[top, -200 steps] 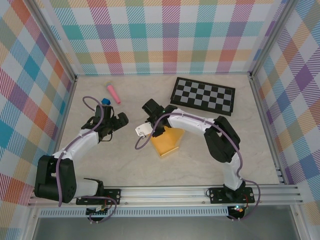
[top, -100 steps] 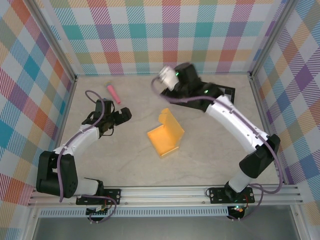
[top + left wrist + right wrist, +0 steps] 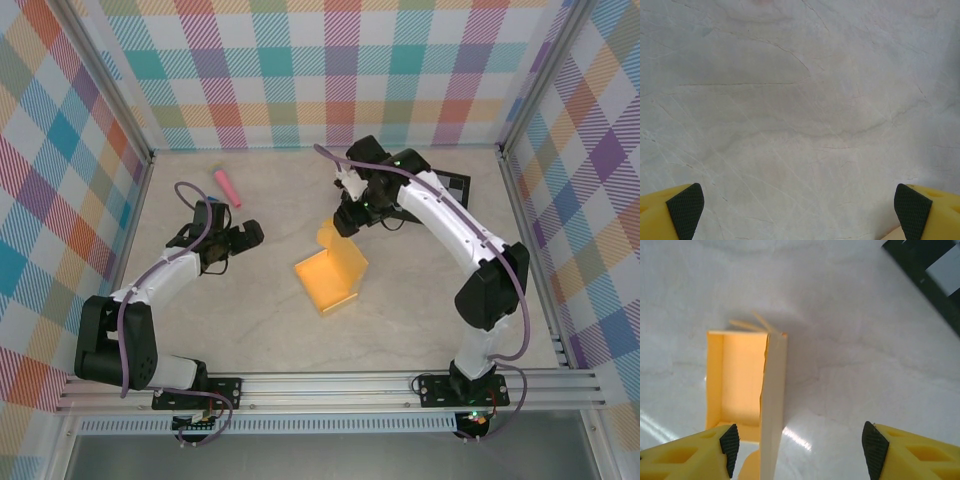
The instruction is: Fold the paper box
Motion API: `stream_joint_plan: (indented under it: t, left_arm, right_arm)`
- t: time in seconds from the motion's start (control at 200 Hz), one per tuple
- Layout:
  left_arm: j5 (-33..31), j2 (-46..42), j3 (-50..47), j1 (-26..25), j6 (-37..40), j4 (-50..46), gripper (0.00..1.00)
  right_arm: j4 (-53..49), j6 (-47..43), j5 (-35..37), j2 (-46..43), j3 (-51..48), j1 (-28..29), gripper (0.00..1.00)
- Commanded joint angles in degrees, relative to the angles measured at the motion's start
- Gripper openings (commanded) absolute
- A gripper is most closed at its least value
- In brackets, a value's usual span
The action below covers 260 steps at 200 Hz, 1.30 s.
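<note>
The paper box [image 3: 332, 272] lies mid-worktop [image 3: 250, 320]. It is thin yellow-orange card, a shallow open tray with one broad flap standing upright along its far-right side. From the right wrist camera the box [image 3: 737, 382] shows a smooth matte inside, and the flap is seen edge-on as a pale strip with two thin tabs poking out behind it.

The right pincer [image 3: 348, 222] hangs over the far corner of the box, spread wide and gripping nothing. In its own camera [image 3: 801, 446] the upright flap rises close to the left black ribbed pad, and I cannot tell whether they touch.

Beyond the box to the right lies a flat black-and-white checkered board [image 3: 452, 187], partly covered by the right arm. Far left of the box lies a small pink stick-shaped item [image 3: 226, 186].

The left pincer [image 3: 245, 237] sits well left of the box, jaws wide, over bare marbled worktop [image 3: 800, 115].
</note>
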Motion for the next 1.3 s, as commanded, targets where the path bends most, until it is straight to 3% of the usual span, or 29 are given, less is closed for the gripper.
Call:
stream_joint_plan:
  t: [0.0, 0.185, 0.34, 0.505, 0.66, 0.97, 1.13, 1.295]
  left_arm:
    - [-1.7, -0.6, 1.3, 0.5, 1.0, -1.2, 1.0]
    - [-3.3, 0.4, 2.1, 0.5, 0.8, -3.0, 1.0]
    - [-4.7, 0.4, 2.4, 0.6, 0.5, -4.3, 1.0]
    - [-5.3, 0.1, 2.3, 0.7, 0.2, -4.9, 1.0]
    - [-5.8, -0.3, 2.0, 0.8, 0.0, -5.0, 1.0]
    - [-5.1, -1.1, 0.7, 0.9, -1.8, -4.8, 1.0]
    - [-2.3, -1.7, -1.9, 0.9, -3.6, -2.8, 1.0]
    - [1.3, -2.3, -4.5, 0.8, -5.4, 1.0, 1.0]
  right_arm:
    - [-4.3, 0.4, -4.5, 1.1, 0.2, 0.3, 0.66]
    - [-5.4, -2.1, -4.6, 3.5, 1.2, 1.8, 0.45]
    - [-9.9, -3.3, -2.1, 7.4, 3.8, 3.3, 0.46]
    - [-7.9, -7.8, 0.5, 7.3, 2.7, 5.4, 0.2]
    - [-8.1, -16.6, 7.0, 9.3, 5.6, 6.7, 0.09]
    - [1.0, -41.9, 11.2, 10.7, 4.4, 8.0, 0.06]
    - [11.8, -54.9, 6.5, 8.0, -2.6, 9.0, 0.08]
    - [16.7, -58.9, 8.5, 7.8, -2.3, 10.3, 0.25]
